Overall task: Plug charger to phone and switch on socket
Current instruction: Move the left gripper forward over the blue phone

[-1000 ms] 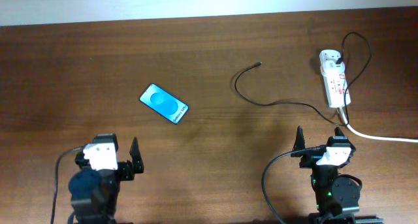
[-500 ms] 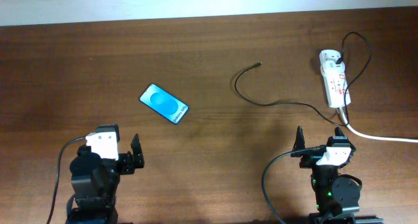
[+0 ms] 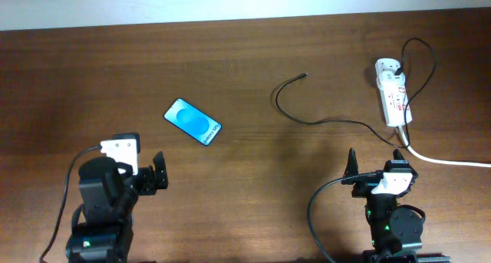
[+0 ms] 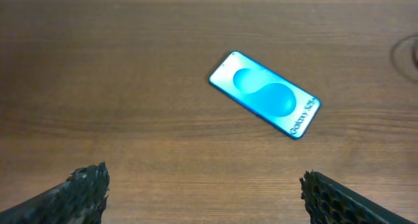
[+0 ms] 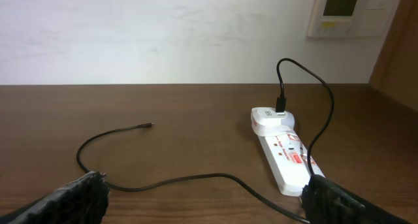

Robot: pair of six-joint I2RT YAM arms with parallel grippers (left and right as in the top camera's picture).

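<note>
Left claw [image 4: 208, 196] spread, empty, short of phone [image 4: 264, 95] lying flat on worktop [image 4: 98, 67]; right claw [image 5: 206, 196] spread too. Charger [image 3: 337, 123] plug tip [image 3: 305, 75] well apart from phone. Risk: limp cable twisting, tip missing port.

A dark brown wood-grain surface [image 3: 245, 71] fills the overhead view, with a soft, even light and a paler sheen toward its left side. Behind its far edge stands a plain white wall [image 5: 163, 34], faintly scuffed, which shows in the overhead view only as a pale strip along the top. High on that wall to the right hangs a small white control panel [image 5: 343, 12] with a screen, and beside it rises a slanting brown wooden panel [image 5: 400, 54].
</note>
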